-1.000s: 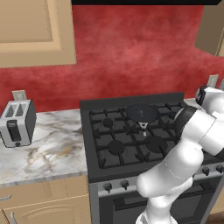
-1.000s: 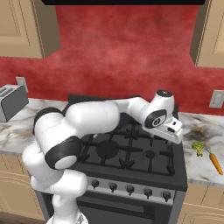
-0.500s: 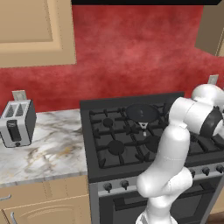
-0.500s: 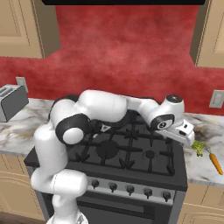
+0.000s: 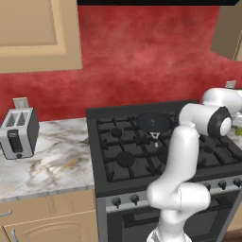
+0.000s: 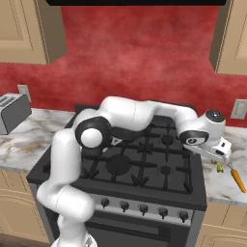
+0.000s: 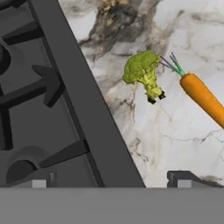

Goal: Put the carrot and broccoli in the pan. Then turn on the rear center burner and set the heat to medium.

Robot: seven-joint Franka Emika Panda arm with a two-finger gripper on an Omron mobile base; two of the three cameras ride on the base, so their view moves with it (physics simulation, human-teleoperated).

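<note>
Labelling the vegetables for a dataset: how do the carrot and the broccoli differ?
The carrot is orange, smooth, long and tapered; the broccoli is yellow-green, lumpy and compact. The carrot runs off the hand view's edge; the broccoli shows whole. Both lie on the marble counter beside the stove.

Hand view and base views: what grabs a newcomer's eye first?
In the hand view, the broccoli and the bright orange carrot lie side by side on the marble counter beside the stove's edge, with the open end effector above them. From the base views, the white arm stretches across the black stove to that counter, while the dark pan sits on a rear burner.
</note>
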